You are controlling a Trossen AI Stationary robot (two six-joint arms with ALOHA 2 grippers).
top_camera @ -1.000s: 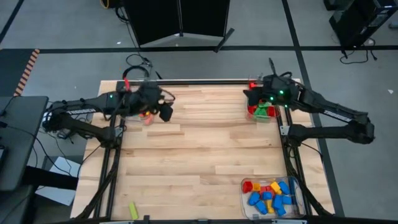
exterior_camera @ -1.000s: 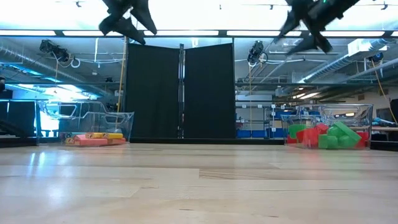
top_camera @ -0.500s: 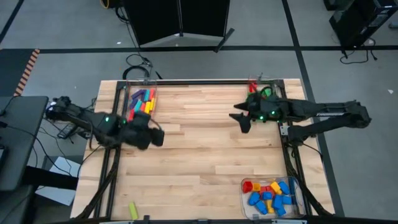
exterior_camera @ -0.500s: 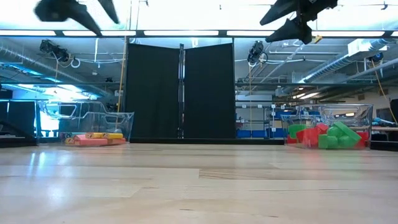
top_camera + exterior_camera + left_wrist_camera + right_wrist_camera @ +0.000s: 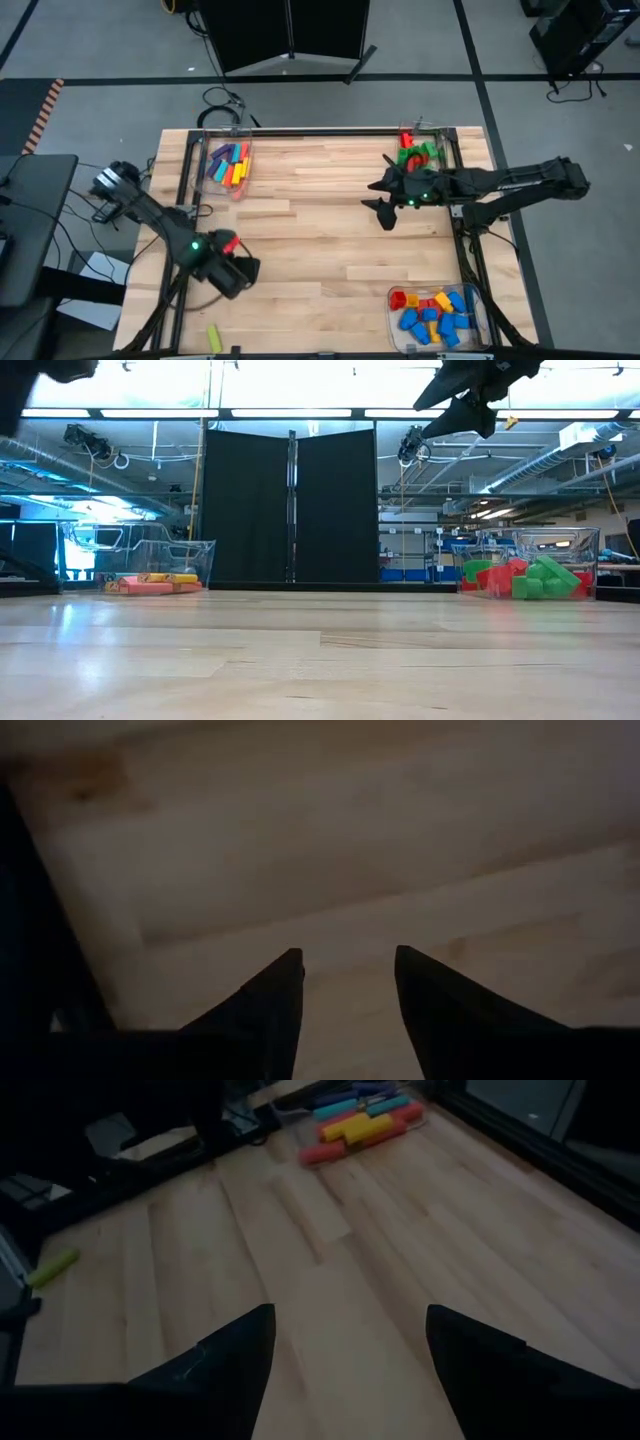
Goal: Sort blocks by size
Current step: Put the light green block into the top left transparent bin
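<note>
Wooden table (image 5: 320, 250) planks lie bare between three clear bins of blocks. The far-left bin (image 5: 228, 163) holds long bars (image 5: 227, 165) in red, yellow, blue and purple; in the low view the same bin (image 5: 140, 565) shows them lying flat on its floor. The far-right bin (image 5: 420, 160) holds red and green bricks (image 5: 417, 157), seen in the low view as a heap (image 5: 525, 578) behind clear walls. The near-right bin (image 5: 437, 312) holds short stubs (image 5: 435, 312), mostly blue with some red, yellow and orange. One lime-green bar (image 5: 214, 338) lies alone on the table at its near-left edge, well apart from every bin; the right wrist view shows it (image 5: 51, 1268) near the table's frame.

The left gripper (image 5: 240, 272) hangs over the left side of the table, toward the near edge. Its fingers (image 5: 270, 1005) stand apart with bare wood showing between them, grasping nothing.

The right gripper (image 5: 383, 203) hangs above the right half of the table, just inward of the far-right bin, high up in the low view (image 5: 455, 405). Its fingers (image 5: 230, 1350) are partly open, with nothing between them; past them the long bars (image 5: 360, 1125) show across the table.
</note>
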